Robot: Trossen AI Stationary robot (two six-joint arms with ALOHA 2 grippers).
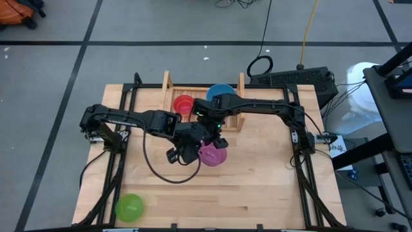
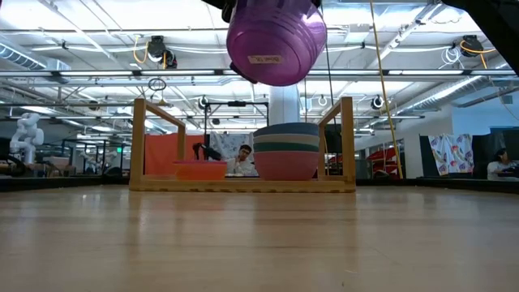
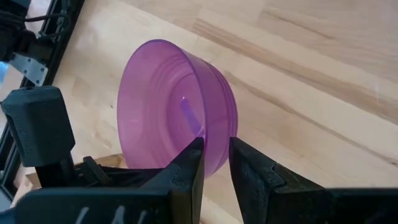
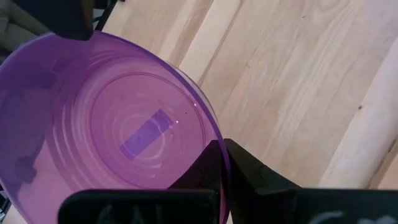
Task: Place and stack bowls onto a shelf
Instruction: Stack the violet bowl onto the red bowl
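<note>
A translucent purple bowl (image 1: pixel 214 155) hangs high above the middle of the table, tilted, with its base (image 2: pixel 268 58) facing the near edge. My left gripper (image 3: pixel 215 167) is part open around its rim and my right gripper (image 4: pixel 222 163) is shut on it, from opposite sides. The light-wood shelf (image 1: pixel 168 82) stands at the far edge. A red bowl (image 1: pixel 183 104) rests on the shelf's left part. A stack with a blue bowl on top (image 1: pixel 221 92) sits on its right part; the low view shows the stack (image 2: pixel 287 151) as blue over teal over pink. A green bowl (image 1: pixel 129 207) lies near the front left corner. My left gripper has the bowl's rim (image 3: pixel 217 144) between its fingers, one inside the bowl and one outside on the wall. The bowl is lifted clear, tipped on its side. My right gripper pinches the rim (image 4: pixel 211 138) at another place, one finger inside, one outside, slanting down from the far side.
The shelf's two upright side boards (image 2: pixel 139 139) (image 2: pixel 347 139) stand left and right of the bowls on it. Black frame rails (image 1: pixel 308 174) run along the table's sides. Bare wood lies in front of the shelf and toward the near edge.
</note>
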